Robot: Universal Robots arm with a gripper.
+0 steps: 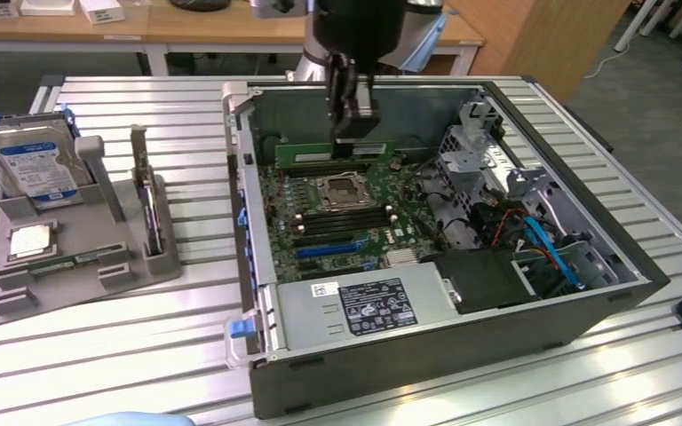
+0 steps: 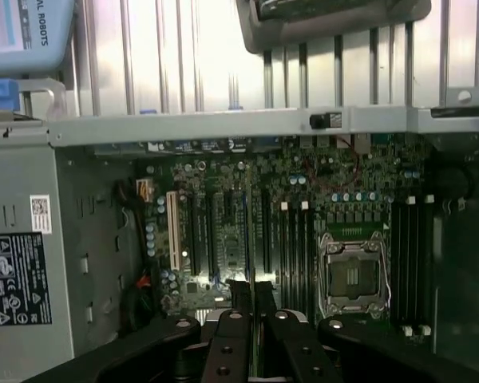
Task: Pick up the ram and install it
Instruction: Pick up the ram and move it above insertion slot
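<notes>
Gripper [image 1: 354, 131] clenched on the ram [image 1: 331, 154], upper middle of the exterior view, over the open PC case [image 1: 460, 342]. Stick gripped by its top edge w/ long side level, prob so the bottom edge meets the motherboard [image 1: 317, 232] slots square

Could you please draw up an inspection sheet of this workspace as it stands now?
Surface: slatted metal table, carrying an open computer case.
Job's things: ram held over the motherboard, just beyond the empty CPU socket; whether it is seated cannot be told.
Clutter: grey holder with a hard drive and CPU chip, at the exterior view's left.
Grippers: gripper, jaws shut on the ram.
Cables: blue cable inside the case.
Surroundings: wooden desk behind the table.
</notes>
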